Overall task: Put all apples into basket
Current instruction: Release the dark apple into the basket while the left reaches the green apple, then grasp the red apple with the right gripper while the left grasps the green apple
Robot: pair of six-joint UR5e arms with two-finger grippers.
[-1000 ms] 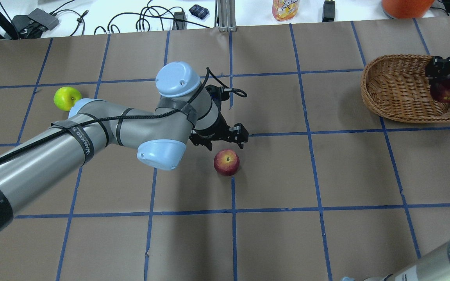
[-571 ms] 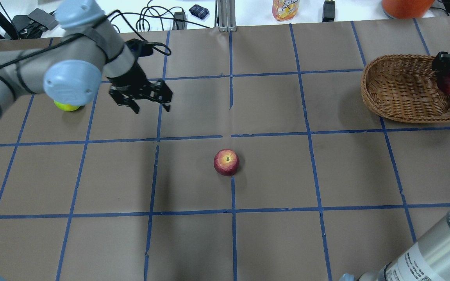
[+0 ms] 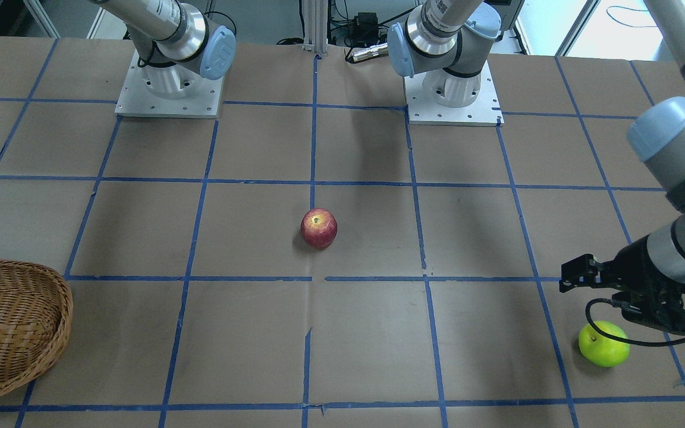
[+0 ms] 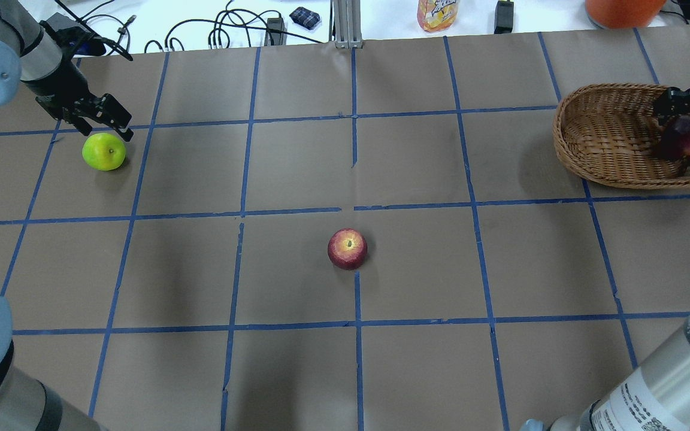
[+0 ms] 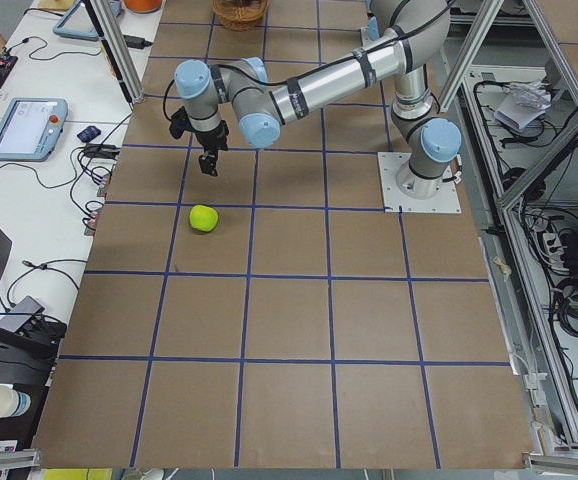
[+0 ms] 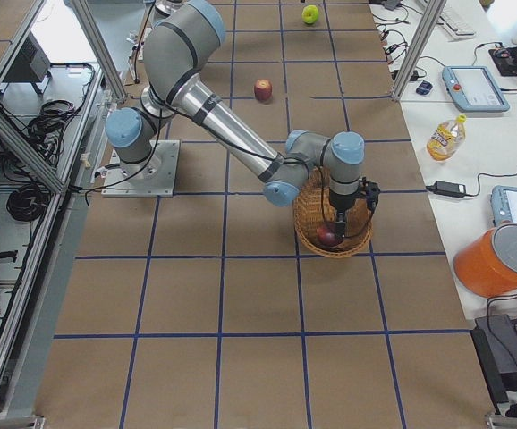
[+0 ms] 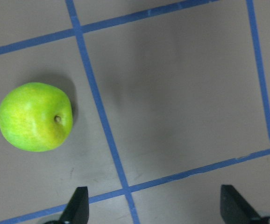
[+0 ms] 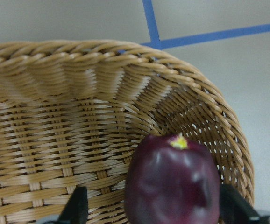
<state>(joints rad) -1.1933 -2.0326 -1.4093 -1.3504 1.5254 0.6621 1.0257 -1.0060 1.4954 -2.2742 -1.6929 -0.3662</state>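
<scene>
The yellow-green apple [image 4: 103,151] lies at the table's far left. My left gripper [image 4: 102,123] hovers just beyond it, open and empty. In the left wrist view the apple [image 7: 34,116] lies left of the open fingertips [image 7: 79,207]. The red apple with a yellow blush [image 4: 347,248] sits alone mid-table. The wicker basket [image 4: 608,134] stands at the far right with the dark maroon apple [image 4: 686,136] lying in it. My right gripper [image 4: 674,105] is open just above that apple [image 8: 172,184], its fingertips on either side.
Beyond the table's far edge are cables, a drink bottle [image 4: 438,13] and an orange bucket [image 4: 620,9]. The two arm bases [image 3: 167,89] stand at the near side. Blue tape lines grid the brown table.
My left arm swung from beside the red apple to the far left, over the green apple. My right gripper let go of the maroon apple, which now lies in the basket.
</scene>
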